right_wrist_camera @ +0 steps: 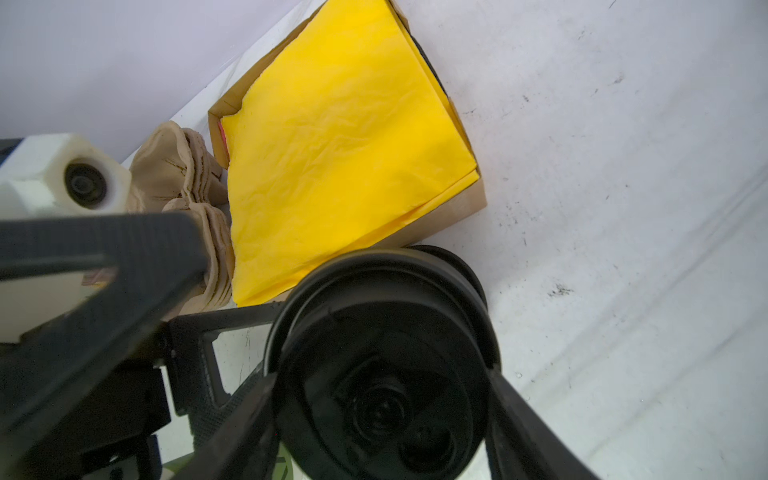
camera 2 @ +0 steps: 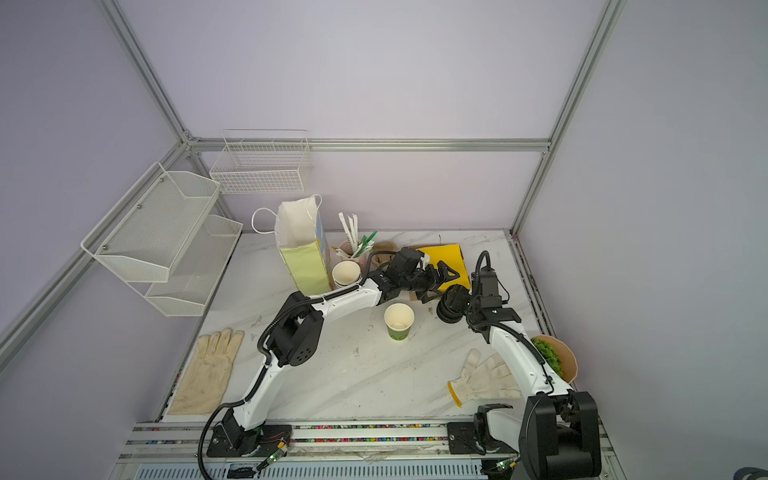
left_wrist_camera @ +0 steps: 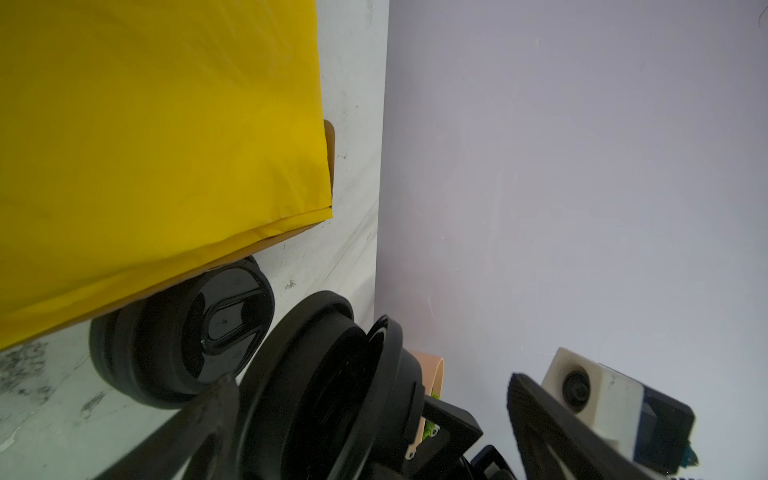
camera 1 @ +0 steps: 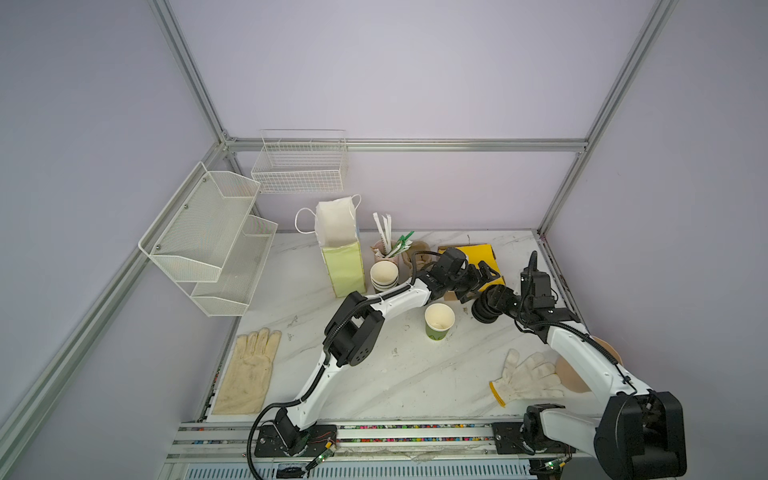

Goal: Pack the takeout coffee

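Tabletop (camera 1: pixel 374 374) — takeout coffee (camera 1: pixel 438 328) near left end effector (camera 1: pixel 478 286), spread; right end effector (camera 1: pixel 492 305) clamps lids (right_wrist_camera: pixel 374 332).

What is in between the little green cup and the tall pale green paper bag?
The left arm's white forearm reaches across above the table between the green cup and the paper bag; both top views show it.

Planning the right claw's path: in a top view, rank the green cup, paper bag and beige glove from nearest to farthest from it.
From the right claw, gripping black lids:
1. green cup, just to its left.
2. paper bag, back left.
3. beige glove, front left edge.
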{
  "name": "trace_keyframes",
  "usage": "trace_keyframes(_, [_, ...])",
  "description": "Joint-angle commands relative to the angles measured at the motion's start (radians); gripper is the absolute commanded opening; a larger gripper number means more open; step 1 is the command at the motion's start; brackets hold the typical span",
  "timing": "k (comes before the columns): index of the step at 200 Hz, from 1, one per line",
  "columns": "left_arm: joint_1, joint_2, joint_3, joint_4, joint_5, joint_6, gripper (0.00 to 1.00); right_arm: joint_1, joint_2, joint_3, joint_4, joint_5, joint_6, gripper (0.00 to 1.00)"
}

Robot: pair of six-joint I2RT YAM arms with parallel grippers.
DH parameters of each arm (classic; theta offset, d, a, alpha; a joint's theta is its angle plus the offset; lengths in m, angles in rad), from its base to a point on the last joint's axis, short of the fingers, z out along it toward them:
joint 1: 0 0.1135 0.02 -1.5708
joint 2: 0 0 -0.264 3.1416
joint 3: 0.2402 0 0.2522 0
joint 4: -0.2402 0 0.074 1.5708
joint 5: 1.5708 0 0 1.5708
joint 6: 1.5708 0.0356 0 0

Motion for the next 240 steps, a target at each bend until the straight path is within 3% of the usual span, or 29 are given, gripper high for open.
trace_keyframes(1, [0.012,-0.022,0.000,0.022,0.025,0.011,1.00,-0.001,-0.012,-0.013,0.018,-0.002,-0.009,0.64])
trace_keyframes(70, [0.035,-0.038,0.063,-0.029,0.025,0.043,1.00,-0.002,-0.004,-0.011,0.013,0.001,0.002,0.64])
trace_keyframes(125, [0.131,-0.194,0.216,-0.288,-0.094,0.295,1.00,-0.001,-0.042,-0.002,-0.006,-0.023,-0.006,0.64])
trace_keyframes(187, [0.194,-0.518,0.073,-0.501,-0.413,0.586,1.00,0.005,-0.098,0.002,-0.016,-0.069,-0.010,0.63])
trace_keyframes(240, [0.237,-0.776,-0.119,-0.672,-0.558,0.646,1.00,0.073,-0.143,0.098,-0.093,-0.060,0.008,0.63])
